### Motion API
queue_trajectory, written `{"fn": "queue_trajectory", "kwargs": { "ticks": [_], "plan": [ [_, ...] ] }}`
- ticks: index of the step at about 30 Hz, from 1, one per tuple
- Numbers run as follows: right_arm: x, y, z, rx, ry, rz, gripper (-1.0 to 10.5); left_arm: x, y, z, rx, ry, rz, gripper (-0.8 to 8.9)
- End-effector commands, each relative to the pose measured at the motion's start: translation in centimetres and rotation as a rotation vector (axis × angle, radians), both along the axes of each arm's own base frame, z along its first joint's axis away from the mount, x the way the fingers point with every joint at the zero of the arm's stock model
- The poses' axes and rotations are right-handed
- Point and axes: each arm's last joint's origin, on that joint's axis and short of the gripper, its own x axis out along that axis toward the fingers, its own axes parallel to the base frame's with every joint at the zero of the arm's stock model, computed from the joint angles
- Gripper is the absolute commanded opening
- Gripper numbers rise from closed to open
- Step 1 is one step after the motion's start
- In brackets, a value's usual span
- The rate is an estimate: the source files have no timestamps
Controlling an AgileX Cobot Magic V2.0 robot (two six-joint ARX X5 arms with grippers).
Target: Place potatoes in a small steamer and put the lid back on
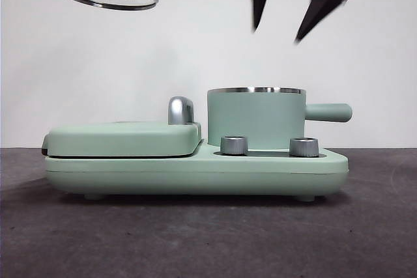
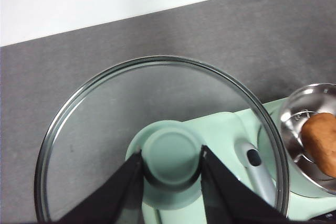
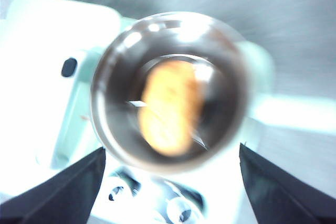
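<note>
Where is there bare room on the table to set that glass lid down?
Bare grey table lies before the green cooker and beside it at both ends. The cooker itself is crowded: grill cover, knobs, and steamer holding the potato.

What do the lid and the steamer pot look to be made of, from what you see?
The lid looks like clear glass in a polished steel rim: the table shows through it. Its knob, gripped by the left gripper, is matte mint green, probably plastic. The steamer pot has a matte mint-green outside, coated metal or plastic, with a shiny steel rim and a reflective bare-metal inside around the potato.
</note>
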Motion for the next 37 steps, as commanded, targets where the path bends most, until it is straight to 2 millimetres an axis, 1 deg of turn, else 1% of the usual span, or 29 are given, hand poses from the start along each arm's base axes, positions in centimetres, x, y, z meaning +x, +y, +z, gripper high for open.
{"fn": "queue_trajectory", "kwargs": {
  "ticks": [1,5,9,10,12,15,18,21,23,26,29,32,35,37],
  "plan": [
    [-2.3,-0.8,2.7,-0.067,-0.09,-0.026,4.0,-0.7,-0.5,1.3,-0.023,-0.061,-0.023,0.06],
    [-6.3,-2.9,5.7,-0.137,-0.151,-0.075,4.0,-0.8,-1.7,1.1,-0.023,-0.057,-0.055,0.06],
    [-10.5,-5.3,7.7,-0.241,-0.191,-0.152,4.0,-0.4,-3.2,0.3,-0.016,-0.036,-0.09,0.06],
    [-11.3,-5.7,8.1,-0.252,-0.212,-0.16,4.0,-0.3,-3.7,0.0,-0.014,-0.03,-0.101,0.06],
    [-13.7,-6.7,9.0,-0.233,-0.256,-0.167,4.0,-0.1,-4.7,-0.6,-0.007,-0.014,-0.122,0.06],
    [-17.1,-8.2,9.3,-0.211,-0.298,-0.171,4.0,0.0,-6.3,-1.4,0.0,0.003,-0.161,0.06],
    [-20.6,-9.8,8.7,-0.195,-0.324,-0.176,4.0,0.0,-8.3,-2.1,0.006,0.011,-0.207,0.06],
    [-24.0,-11.3,7.2,-0.177,-0.337,-0.17,4.0,-0.2,-10.1,-2.7,0.008,0.01,-0.252,0.06],
    [-25.4,-11.9,6.1,-0.148,-0.346,-0.155,4.0,-0.3,-11.2,-3.1,0.013,0.006,-0.281,0.05],
    [-27.7,-12.6,4.4,-0.023,-0.412,-0.092,4.0,-0.2,-13.0,-3.9,0.021,-0.003,-0.326,0.06],
    [-29.4,-13.1,2.8,0.086,-0.49,-0.035,4.0,-0.1,-14.5,-4.9,0.028,0.003,-0.354,0.05],
    [-30.6,-13.5,1.3,0.14,-0.521,0.012,4.0,0.4,-16.0,-6.2,0.033,0.012,-0.374,0.05],
    [-31.2,-13.5,-0.2,0.171,-0.496,0.066,4.0,1.1,-17.1,-7.5,0.034,0.017,-0.39,0.05],
    [-31.3,-13.5,-0.8,0.178,-0.485,0.077,4.0,1.5,-17.7,-8.1,0.022,0.02,-0.408,0.05]
  ]
}}
